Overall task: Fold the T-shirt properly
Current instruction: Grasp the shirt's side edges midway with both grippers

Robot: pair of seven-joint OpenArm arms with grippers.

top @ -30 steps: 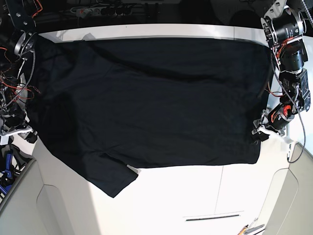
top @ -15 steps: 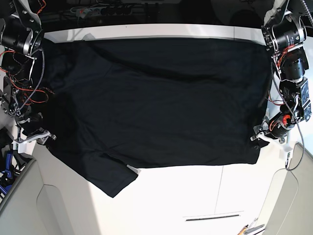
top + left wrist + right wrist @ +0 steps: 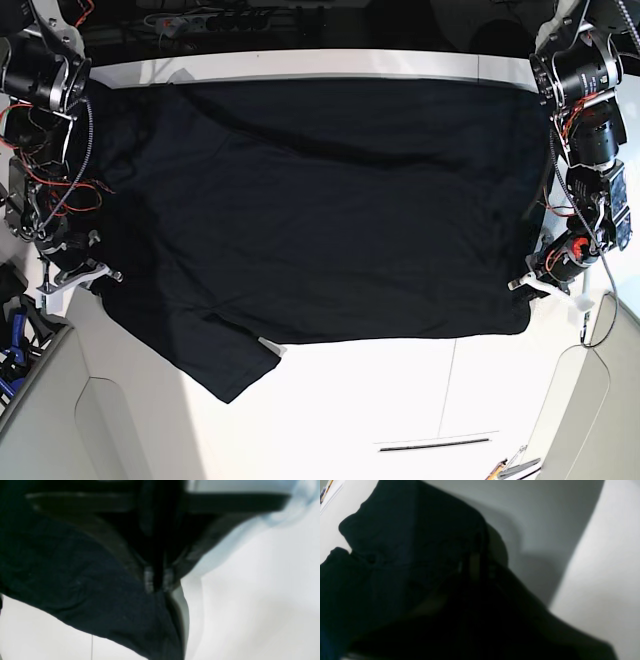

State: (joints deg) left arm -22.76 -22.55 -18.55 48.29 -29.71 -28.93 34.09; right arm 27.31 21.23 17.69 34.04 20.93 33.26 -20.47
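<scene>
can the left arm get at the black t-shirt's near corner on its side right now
Yes, most likely: the left gripper is already down at the shirt's side edge, with its jaws closed on the cloth a little short of that corner, and nothing shows in between.
</scene>
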